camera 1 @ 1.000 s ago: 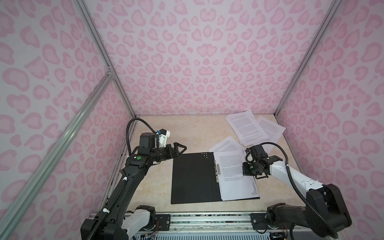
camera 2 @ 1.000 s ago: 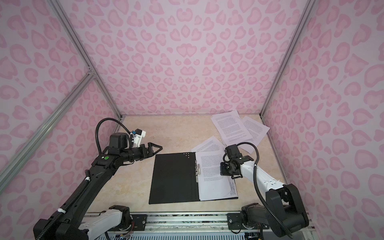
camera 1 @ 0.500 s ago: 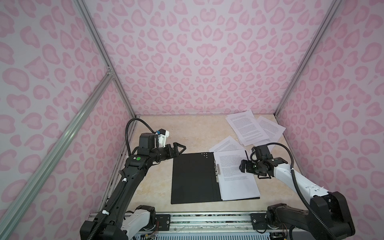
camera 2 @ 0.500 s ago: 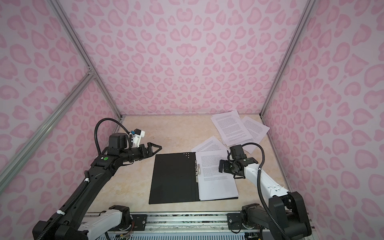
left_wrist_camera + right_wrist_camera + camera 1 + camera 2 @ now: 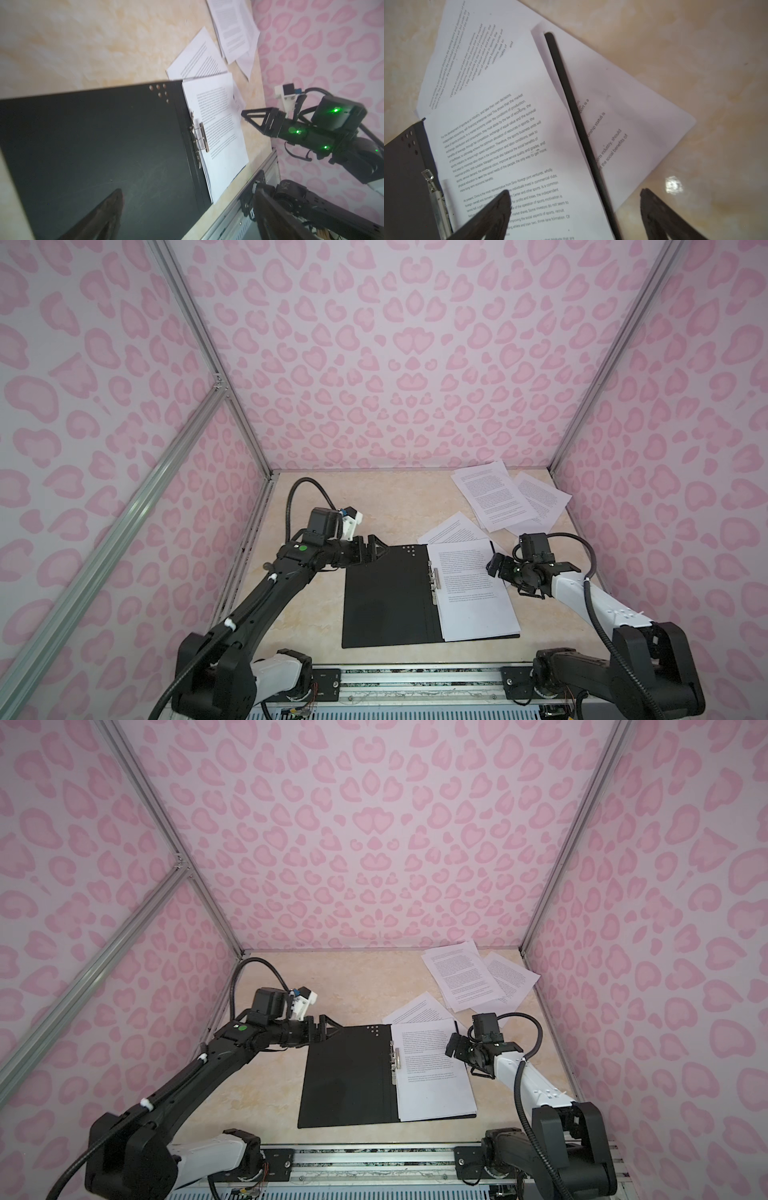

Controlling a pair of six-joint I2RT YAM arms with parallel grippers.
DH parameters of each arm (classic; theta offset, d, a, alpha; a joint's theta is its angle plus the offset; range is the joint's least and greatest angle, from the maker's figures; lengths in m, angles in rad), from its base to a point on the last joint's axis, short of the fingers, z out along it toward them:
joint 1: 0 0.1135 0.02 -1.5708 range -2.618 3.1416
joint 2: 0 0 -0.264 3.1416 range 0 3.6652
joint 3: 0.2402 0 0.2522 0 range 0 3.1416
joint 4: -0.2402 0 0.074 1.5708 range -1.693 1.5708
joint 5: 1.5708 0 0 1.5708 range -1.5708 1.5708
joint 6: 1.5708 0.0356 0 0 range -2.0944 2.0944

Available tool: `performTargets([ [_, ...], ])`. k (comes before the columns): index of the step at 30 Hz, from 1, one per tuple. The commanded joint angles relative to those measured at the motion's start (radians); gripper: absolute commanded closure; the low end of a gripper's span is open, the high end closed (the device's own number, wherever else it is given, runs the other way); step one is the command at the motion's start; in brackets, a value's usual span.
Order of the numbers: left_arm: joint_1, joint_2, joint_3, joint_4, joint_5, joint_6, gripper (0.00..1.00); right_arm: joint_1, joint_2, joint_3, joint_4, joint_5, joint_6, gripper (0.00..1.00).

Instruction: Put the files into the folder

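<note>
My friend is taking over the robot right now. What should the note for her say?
Left tool: open, empty, over the far left corner of the folder.
Right tool: open, empty, astride the folder's right edge.
Done: folder lies open, black inside up, with a stack of sheets on its right half.
To do: one sheet poking from under the folder's far edge, and a pile in the far right corner.

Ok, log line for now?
folder open flat; sheet on its right half; left gripper open; right gripper open; other sheets outside
</note>
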State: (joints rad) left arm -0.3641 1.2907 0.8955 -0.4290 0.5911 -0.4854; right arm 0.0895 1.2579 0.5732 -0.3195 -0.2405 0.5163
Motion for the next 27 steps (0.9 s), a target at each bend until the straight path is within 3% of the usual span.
performTargets([
  [1,-0.083,0.111,-0.005,0.083,-0.012,-0.086,0.02,-0.004,0.031,-0.029,0.112,-0.072,0.030,0.09],
  [5,-0.167,0.221,-0.010,0.158,-0.039,-0.157,0.02,-0.004,0.045,-0.054,0.138,-0.104,0.037,0.10],
  [12,-0.155,0.321,-0.055,0.172,-0.121,-0.246,0.02,-0.001,0.068,-0.064,0.154,-0.195,0.061,0.12],
  [18,-0.043,0.324,-0.141,0.176,-0.162,-0.290,0.02,0.057,0.075,-0.075,0.215,-0.229,0.127,0.11],
  [27,0.228,0.249,-0.259,0.161,-0.146,-0.296,0.02,0.140,0.180,-0.096,0.424,-0.234,0.247,0.10],
])
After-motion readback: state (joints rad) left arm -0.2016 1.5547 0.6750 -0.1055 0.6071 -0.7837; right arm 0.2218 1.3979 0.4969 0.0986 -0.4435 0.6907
